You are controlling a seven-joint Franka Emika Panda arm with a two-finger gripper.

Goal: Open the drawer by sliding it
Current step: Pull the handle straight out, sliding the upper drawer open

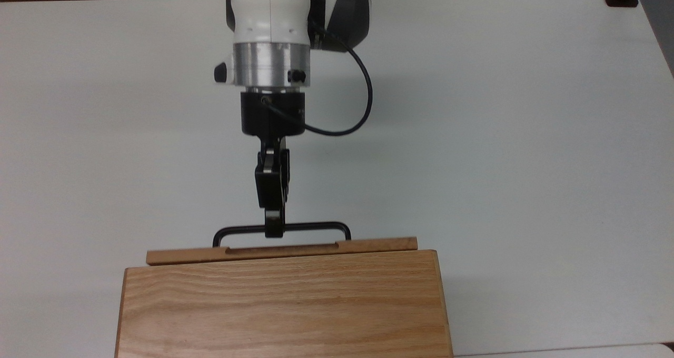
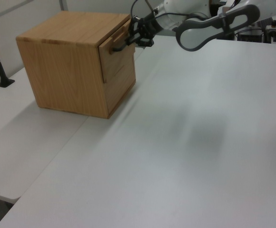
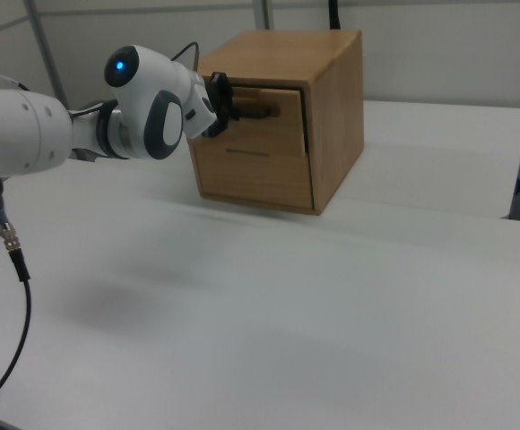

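A white table (image 1: pixel 526 137) fills the top view; low centre, the gripper (image 1: pixel 274 230) is clamped on the handle (image 1: pixel 316 226) of the drawer (image 1: pixel 368 244), which juts from the cabinet (image 1: pixel 284 305).

The cabinet (image 1: pixel 284 305) sat at the desk's (image 1: pixel 526 137) bottom edge in the top view. Its upper drawer (image 1: pixel 281 249) jutted slightly from the front, with the gripper (image 1: pixel 274 230) on the handle (image 1: pixel 281 229).

Light oak drawer (image 1: pixel 281 252), black bar handle (image 1: pixel 310 225), slightly pulled out, top slot.
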